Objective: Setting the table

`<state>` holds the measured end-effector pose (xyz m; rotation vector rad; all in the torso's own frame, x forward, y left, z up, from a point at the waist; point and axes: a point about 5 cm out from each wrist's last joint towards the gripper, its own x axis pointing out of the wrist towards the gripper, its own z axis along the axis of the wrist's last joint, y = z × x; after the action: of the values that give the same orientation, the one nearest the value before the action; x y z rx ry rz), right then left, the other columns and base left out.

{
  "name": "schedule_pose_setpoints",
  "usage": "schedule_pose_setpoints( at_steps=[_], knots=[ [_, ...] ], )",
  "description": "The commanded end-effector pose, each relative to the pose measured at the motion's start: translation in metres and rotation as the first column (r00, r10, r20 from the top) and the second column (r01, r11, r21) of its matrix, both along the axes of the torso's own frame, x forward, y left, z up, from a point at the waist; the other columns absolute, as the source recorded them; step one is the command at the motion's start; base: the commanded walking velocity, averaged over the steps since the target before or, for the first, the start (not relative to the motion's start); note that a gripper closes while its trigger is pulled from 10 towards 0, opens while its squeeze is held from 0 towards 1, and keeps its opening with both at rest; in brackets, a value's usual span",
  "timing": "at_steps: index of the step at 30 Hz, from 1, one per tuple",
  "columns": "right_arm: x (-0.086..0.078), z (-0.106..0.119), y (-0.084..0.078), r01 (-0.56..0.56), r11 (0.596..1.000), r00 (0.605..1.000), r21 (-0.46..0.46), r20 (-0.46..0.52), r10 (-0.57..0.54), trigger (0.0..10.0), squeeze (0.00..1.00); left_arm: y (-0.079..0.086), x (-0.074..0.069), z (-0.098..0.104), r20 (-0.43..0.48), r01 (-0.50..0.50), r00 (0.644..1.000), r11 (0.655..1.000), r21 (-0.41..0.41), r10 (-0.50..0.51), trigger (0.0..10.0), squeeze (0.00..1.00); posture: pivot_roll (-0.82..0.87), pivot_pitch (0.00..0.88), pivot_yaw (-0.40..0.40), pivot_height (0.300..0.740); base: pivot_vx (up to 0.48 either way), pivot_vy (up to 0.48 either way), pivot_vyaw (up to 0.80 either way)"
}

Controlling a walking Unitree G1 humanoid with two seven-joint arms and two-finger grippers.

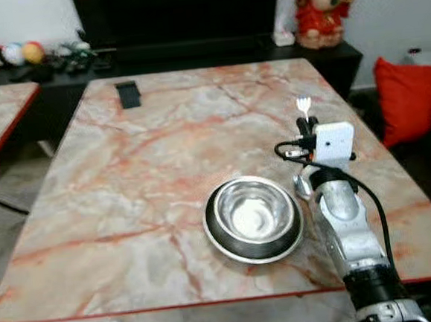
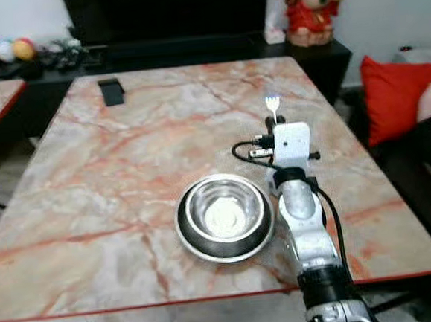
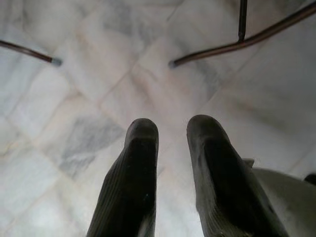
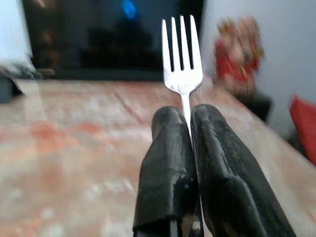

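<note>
Right arm (image 1: 347,225) rises from the near edge of the worktop (image 1: 128,183), just right of the bowl (image 1: 253,218). Right pincer (image 4: 187,123): fingers pressed together on the fork (image 4: 181,49), clamping its neck just below the head. Fork stands tines up, beyond the bowl's right rim, above the marble.

Landmark: bowl. One steel bowl, upright, empty, near the worktop's front edge, right of centre. Something rounded and shiny (image 1: 302,185) lies touching or just beside its right rim, partly behind the arm; possibly a spoon, cannot tell.

Handling, judged: fork is light, stiff, smooth metal, likely to twist or slip in the rubbery fingers if the grip loosens. The hold near the head leaves the handle hidden between the fingers; for laying it flat, a mid-handle hold would be steadier. Bowl is light, rigid, not fragile, and may slide on its plate if bumped.

Count: one fork, one bowl on a wider plate, one possible spoon, one dark flat object (image 1: 128,93) far beyond the bowl to its left.

Left pincer (image 3: 173,148) hangs idle over the tiled floor (image 3: 74,98), fingers slightly apart, holding nothing.

Step judged: placing the fork beside the bowl, not yet done.
</note>
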<state>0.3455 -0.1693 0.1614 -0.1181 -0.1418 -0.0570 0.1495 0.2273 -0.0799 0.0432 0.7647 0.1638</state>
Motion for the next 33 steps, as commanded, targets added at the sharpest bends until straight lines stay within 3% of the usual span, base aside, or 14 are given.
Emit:
schedule_pose_setpoints(
  at_steps=[1,4,7,11,16,23,33],
  knots=[
    [0.002,0.003,-0.013,0.036,0.999,0.999,0.039,-0.039,-0.035,10.0,0.00,-0.003,-0.006,-0.004,-0.031,0.004,1.000,1.000,-0.011,-0.004,10.0,0.00,-0.01,0.000,0.029,0.740,0.000,0.000,0.00],
    [0.003,0.006,-0.022,0.057,0.998,0.996,0.031,-0.068,-0.054,10.0,0.00,-0.004,-0.007,-0.005,-0.036,0.004,0.999,1.000,-0.014,-0.005,10.0,0.00,-0.02,0.000,0.030,0.740,0.000,0.000,0.00],
    [0.005,-0.001,-0.030,0.033,0.998,0.982,0.057,-0.188,-0.022,10.0,0.00,-0.006,-0.006,-0.005,-0.042,0.012,0.999,1.000,-0.022,-0.013,10.0,0.00,-0.03,0.000,0.033,0.740,0.000,0.000,0.00],
    [0.003,-0.009,-0.036,0.040,0.998,0.965,0.054,-0.261,-0.024,10.0,0.00,-0.006,-0.006,-0.006,-0.044,0.015,0.999,1.000,-0.025,-0.016,10.0,0.00,-0.03,0.000,0.032,0.740,0.000,0.000,0.00],
    [-0.001,-0.029,-0.030,0.030,0.981,0.931,0.191,-0.363,0.042,10.0,0.00,-0.007,-0.006,-0.006,-0.053,0.017,0.998,0.999,-0.029,-0.018,10.0,0.00,-0.02,0.000,0.033,0.740,0.000,0.000,0.00],
    [-0.003,-0.046,-0.027,0.008,0.986,0.889,0.167,-0.452,0.069,10.0,0.00,-0.004,-0.008,-0.007,-0.058,0.009,0.998,1.000,-0.030,-0.010,10.0,0.00,-0.01,0.000,0.028,0.740,0.000,0.000,0.00],
    [-0.006,-0.053,-0.037,0.045,0.995,0.881,0.087,-0.473,0.002,10.0,0.00,-0.002,-0.009,-0.007,-0.062,0.011,0.998,0.999,-0.030,-0.013,10.0,0.00,-0.01,0.000,0.031,0.740,0.000,0.000,0.00]
  ],
)
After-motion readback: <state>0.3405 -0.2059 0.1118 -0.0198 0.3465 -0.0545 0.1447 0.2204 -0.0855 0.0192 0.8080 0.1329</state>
